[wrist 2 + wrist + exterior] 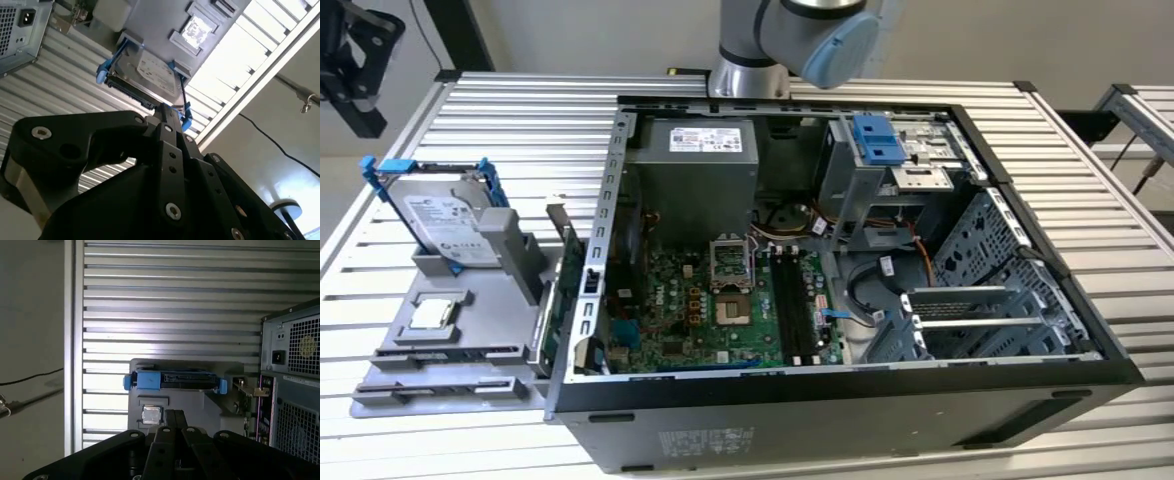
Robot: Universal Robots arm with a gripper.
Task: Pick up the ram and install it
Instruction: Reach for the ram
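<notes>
The ram [567, 255] stands in the gray holder [467, 352] (beside the computer case [854, 405]), pincer [174, 413] closed on nothing.

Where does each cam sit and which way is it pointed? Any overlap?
Exterior view: high up, off the arm, looking down into the open dark computer case on the slatted metal table; the arm's grey joint with blue cap shows.
First wrist view: behind the black gripper, facing the silver hard drive in its blue bracket on the grey tray.
Second wrist view: behind the gripper from another side, facing that hard drive.
Shared: all three views show the hard drive.
</notes>
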